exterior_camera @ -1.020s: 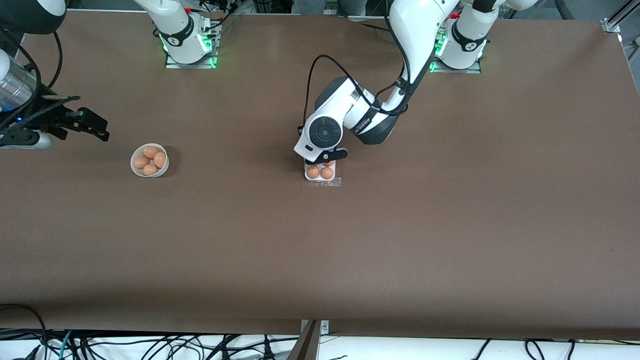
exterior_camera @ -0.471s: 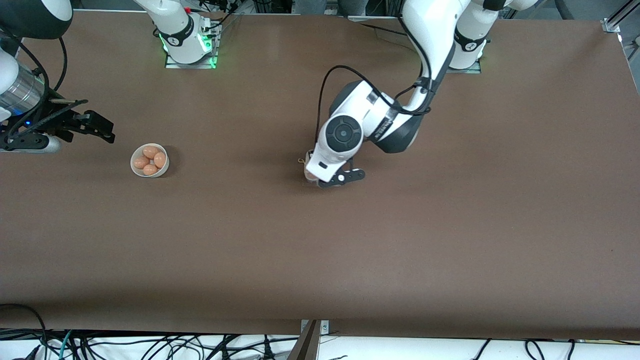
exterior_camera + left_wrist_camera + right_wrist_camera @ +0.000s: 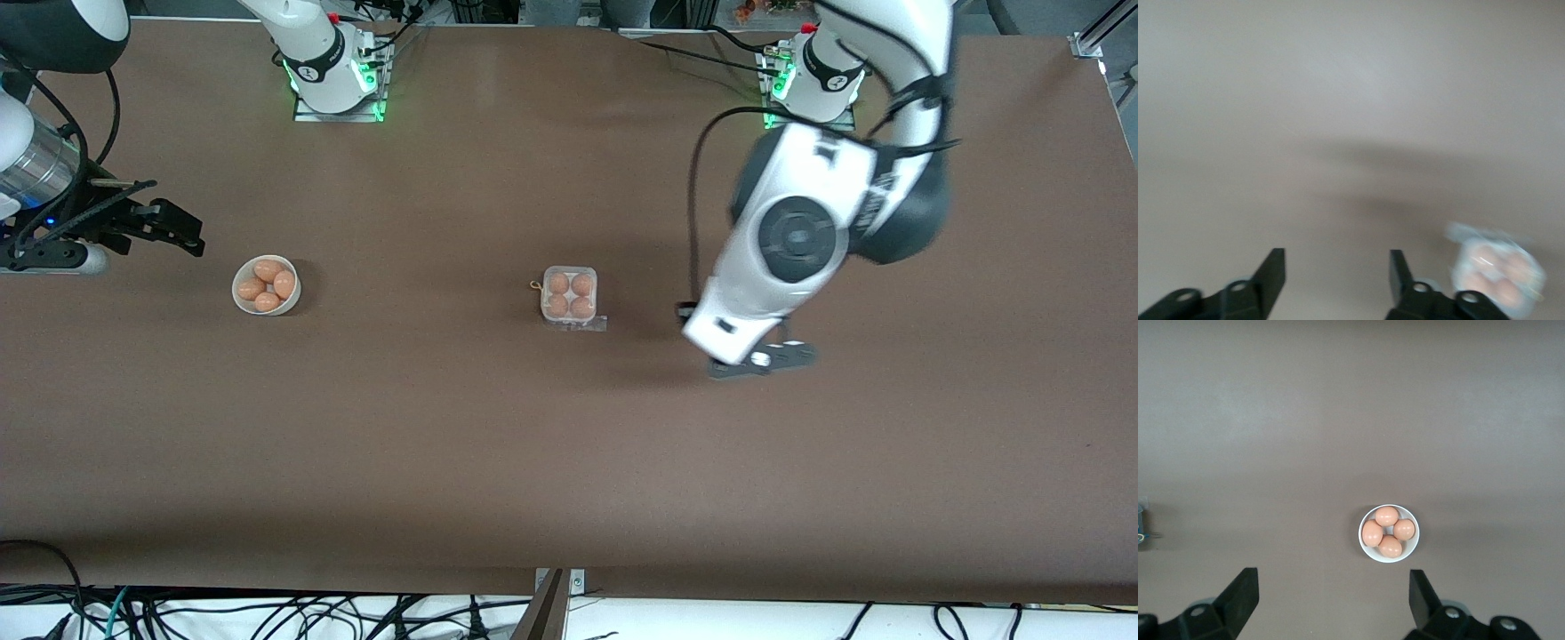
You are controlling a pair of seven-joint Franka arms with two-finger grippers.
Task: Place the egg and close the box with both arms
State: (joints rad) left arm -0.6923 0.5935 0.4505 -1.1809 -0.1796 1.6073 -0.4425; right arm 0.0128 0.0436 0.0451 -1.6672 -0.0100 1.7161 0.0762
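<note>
1. I see the box (image 3: pixel 569 295) near the middle of the brown table (image 3: pixel 569 444), well clear of every edge; four orange-brown eggs fill its four cells; clear lid looks down over them, though I can't confirm it is latched.
2. One egg (image 3: pixel 558 283) sits in the cell farther from the front camera on the right arm's side; it looks the same as the other three; in the left wrist view the box (image 3: pixel 1496 268) is a blur, eggs just visible through the plastic.
3. My left gripper (image 3: pixel 765 358) is up in the air over bare table, toward the left arm's end from the box and well apart from it; fingers (image 3: pixel 1271 273) spread apart, nothing between them.
4. My right gripper (image 3: pixel 182 233) is over the table close to the edge at the right arm's end; fingers (image 3: pixel 1243 593) wide apart, holding nothing; the right arm waits there.
5. White bowl (image 3: pixel 266 285) with four more eggs stands on the table near the right gripper, between it and the box; in the right wrist view the bowl (image 3: pixel 1389 533) shows between the open fingers, lower down on the table.
</note>
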